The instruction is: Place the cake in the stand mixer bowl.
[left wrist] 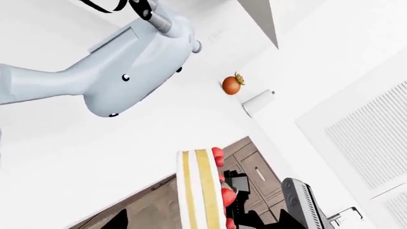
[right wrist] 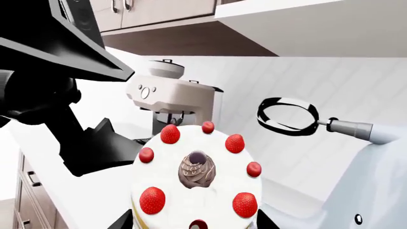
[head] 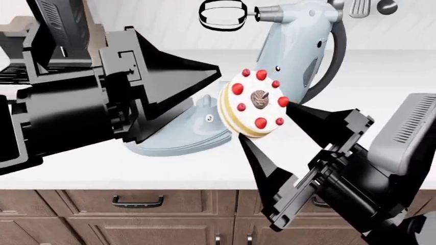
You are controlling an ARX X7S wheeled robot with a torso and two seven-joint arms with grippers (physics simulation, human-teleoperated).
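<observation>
The cake (head: 256, 104) is round with a white top, red berries and a brown swirl. It hangs tilted above the counter in front of the pale blue stand mixer (head: 293, 51). My right gripper (head: 267, 123) is shut on it, one finger at each side of its rim; the right wrist view shows its top (right wrist: 197, 186) between the jaws. My left gripper (head: 212, 86) is open just left of the cake, not touching. The left wrist view shows the cake edge-on (left wrist: 200, 191). The black stand mixer bowl is out of view.
The mixer's base (head: 177, 138) lies on the white counter (head: 102, 173), and its black whisk (head: 221, 14) hangs above. A beige coffee machine (right wrist: 178, 95) stands behind. A round orange fruit (left wrist: 231, 85) and a paper roll (left wrist: 258, 102) lie farther along. Brown drawers (head: 136, 204) sit below.
</observation>
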